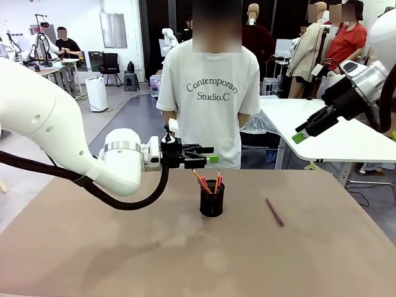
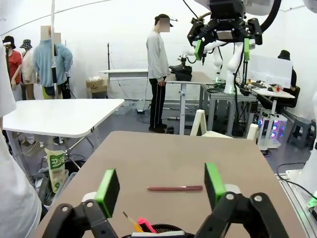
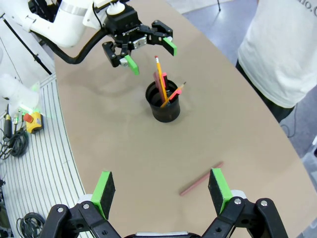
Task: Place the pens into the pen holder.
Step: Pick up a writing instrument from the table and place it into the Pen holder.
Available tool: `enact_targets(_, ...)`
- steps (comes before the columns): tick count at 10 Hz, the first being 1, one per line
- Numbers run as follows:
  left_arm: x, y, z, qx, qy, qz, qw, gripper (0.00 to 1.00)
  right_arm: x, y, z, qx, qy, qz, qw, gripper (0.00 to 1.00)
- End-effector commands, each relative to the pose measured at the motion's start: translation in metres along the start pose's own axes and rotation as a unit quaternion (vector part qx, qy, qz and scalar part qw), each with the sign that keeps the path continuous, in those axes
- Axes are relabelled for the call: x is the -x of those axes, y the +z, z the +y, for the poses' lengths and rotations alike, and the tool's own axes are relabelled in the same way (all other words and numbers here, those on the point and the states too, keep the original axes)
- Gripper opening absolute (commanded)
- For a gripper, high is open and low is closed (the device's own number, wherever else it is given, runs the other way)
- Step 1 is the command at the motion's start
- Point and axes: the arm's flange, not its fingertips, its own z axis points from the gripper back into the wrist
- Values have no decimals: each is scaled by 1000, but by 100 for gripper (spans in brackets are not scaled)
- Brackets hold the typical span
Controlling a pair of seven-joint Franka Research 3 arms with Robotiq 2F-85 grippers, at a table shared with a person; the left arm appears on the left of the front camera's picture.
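The black mesh pen holder [image 1: 211, 201] stands mid-table with a yellow-orange pencil [image 3: 159, 74] and a red-and-black pen [image 1: 218, 180] leaning in it. My left gripper [image 1: 212, 154] hovers open just above and left of the holder, nothing between its green pads [image 2: 108, 184]. The holder's rim [image 2: 163, 230] lies right below it. A dark maroon pen [image 1: 275, 211] lies flat on the table to the right of the holder. My right gripper [image 1: 301, 133] hangs open high at the right, and from there it looks down on the maroon pen [image 3: 200, 178] and the holder [image 3: 166, 106].
A person in a white T-shirt [image 1: 210, 93] stands at the far edge of the brown table [image 1: 124, 247]. A white table [image 1: 346, 130] stands behind at the right. A grooved floor strip with cables [image 3: 34, 163] runs beside the table.
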Motion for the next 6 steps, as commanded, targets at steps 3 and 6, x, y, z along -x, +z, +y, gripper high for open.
enact_targets(3,0,0,0,1,0,2,1000,100,0,1,0,-3,4,-6,1000,100)
enact_targets(6,0,0,0,1,0,2,1000,100,0,1,0,-3,4,-6,1000,100)
